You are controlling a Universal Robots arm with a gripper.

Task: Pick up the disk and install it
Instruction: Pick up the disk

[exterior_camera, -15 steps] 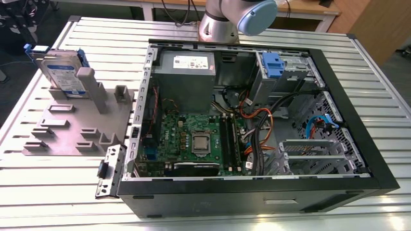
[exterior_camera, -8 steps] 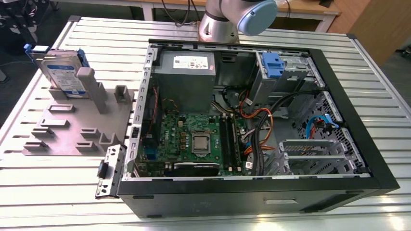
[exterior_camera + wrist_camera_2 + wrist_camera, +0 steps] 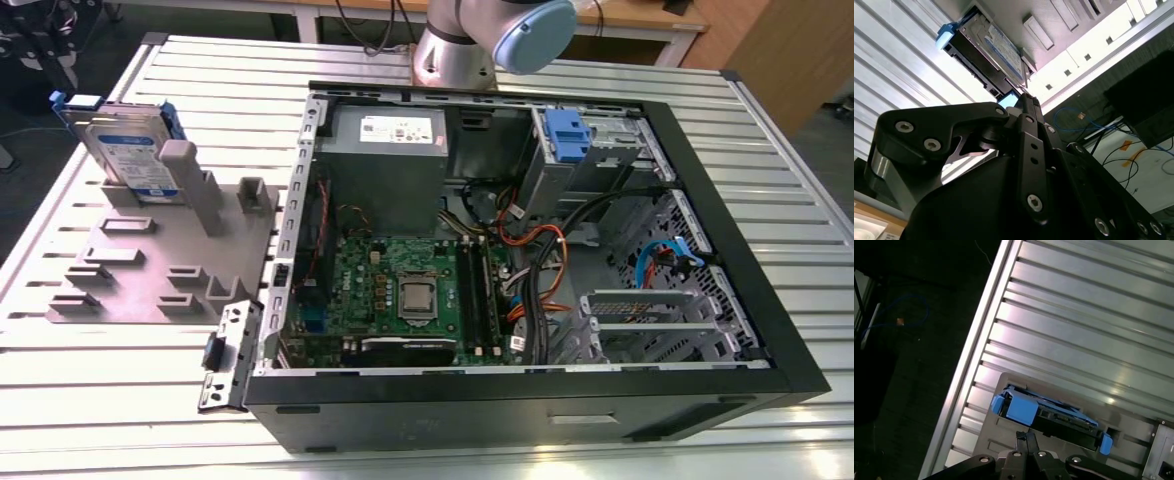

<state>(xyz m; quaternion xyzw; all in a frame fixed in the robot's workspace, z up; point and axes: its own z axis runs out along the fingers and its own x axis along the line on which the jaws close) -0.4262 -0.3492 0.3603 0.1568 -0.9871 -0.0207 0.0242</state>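
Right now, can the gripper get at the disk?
Likely yes. The disk stands upright in the grey holder outside the case, its top edge bare. In both wrist views the gripper sits close to that edge with nothing between. It looks shut, though.

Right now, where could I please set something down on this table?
Bare ribbed table: the exterior view's lower left, beside the grey fixture holding the disk, and upper right beside the computer case. Inside the case is crowded.

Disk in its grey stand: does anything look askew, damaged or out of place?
Nothing stands out. The disk stands on edge, seated in the stand; the gripper hovers near it, shut and empty.
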